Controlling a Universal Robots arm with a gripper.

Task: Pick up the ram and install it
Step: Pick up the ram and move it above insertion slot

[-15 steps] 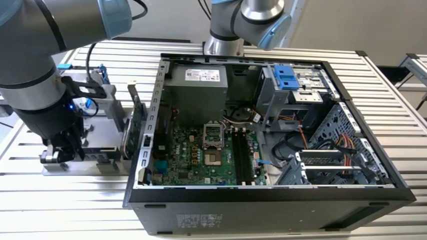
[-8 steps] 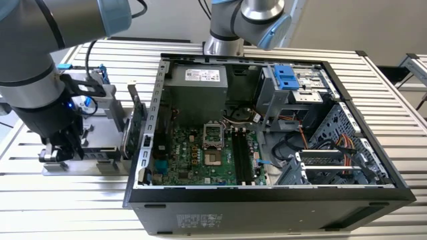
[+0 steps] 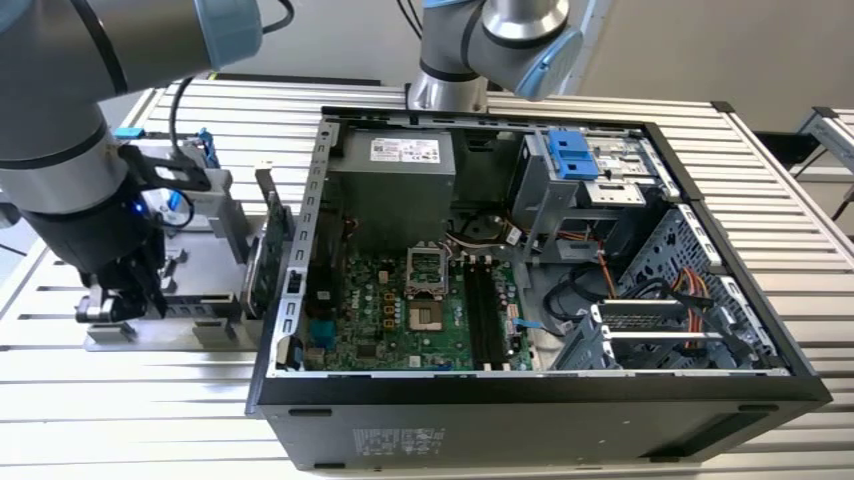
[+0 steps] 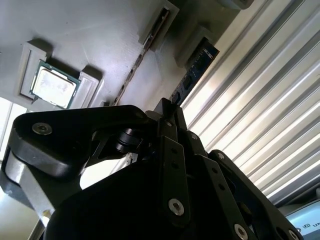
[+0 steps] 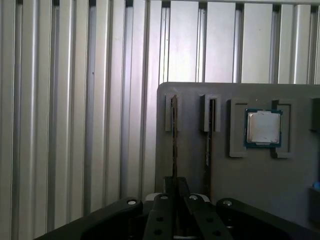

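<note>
The ram (image 5: pixel 173 135) is a thin dark stick held on edge just above its slot in the grey parts holder (image 5: pixel 195 170). My gripper (image 5: pixel 174 186) holds it around the middle, both fingers pressed against its sides. In the second wrist view the same ram (image 4: pixel 192 75) sticks out from the gripper, its end raised above its slot. A second ram stick (image 5: pixel 211 135) stands in the neighbouring slot. In the exterior view my gripper (image 3: pixel 120 298) is low over the holder (image 3: pixel 160 335), at the exterior view's left of the open computer case (image 3: pixel 534 390). The motherboard's long black memory slots (image 3: pixel 483 310) lie inside the case.
A processor chip (image 5: pixel 263 126) lies in a recess of the holder beside the sticks. A green expansion card (image 3: pixel 274 240) and a blue-framed drive (image 3: pixel 187 170) stand upright on the holder between me and the case wall. A ribbed aluminium table (image 3: pixel 134 420) carries everything.
</note>
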